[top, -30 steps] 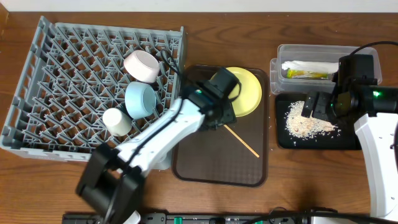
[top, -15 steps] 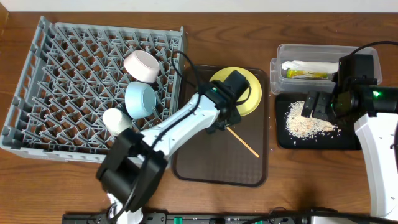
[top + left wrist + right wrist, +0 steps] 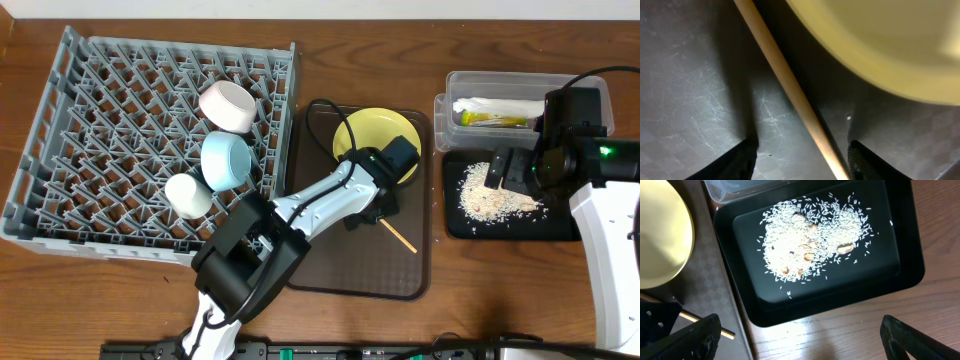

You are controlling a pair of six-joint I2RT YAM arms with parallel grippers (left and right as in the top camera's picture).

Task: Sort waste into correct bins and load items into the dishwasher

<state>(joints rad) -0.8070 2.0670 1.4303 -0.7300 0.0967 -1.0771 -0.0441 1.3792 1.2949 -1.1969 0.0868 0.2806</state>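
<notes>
My left gripper [image 3: 372,208] [image 3: 801,150] is open, low over the brown tray, its jaws on either side of a wooden chopstick [image 3: 402,238] [image 3: 785,80]; I see only one chopstick. The yellow plate [image 3: 372,135] [image 3: 890,40] lies just beyond it. My right gripper [image 3: 505,170] [image 3: 800,330] is open and empty above the black tray [image 3: 560,228] [image 3: 910,265] of rice scraps [image 3: 490,198] [image 3: 805,245]. The clear tub [image 3: 450,90] holds the white napkin [image 3: 490,104] and the green-yellow wrapper [image 3: 495,121]. The grey dish rack [image 3: 90,100] holds the white bowl [image 3: 228,105], blue bowl [image 3: 225,160] and white cup [image 3: 188,195].
The brown serving tray [image 3: 350,265] lies between the rack and the bins. Bare wooden table [image 3: 840,335] shows in front of the black tray. The plate's edge [image 3: 660,235] and the chopstick's tip [image 3: 722,330] also show in the right wrist view.
My left arm has swung right and toward the front, from the plate's left edge to down over the chopstick. The right arm has not moved.
</notes>
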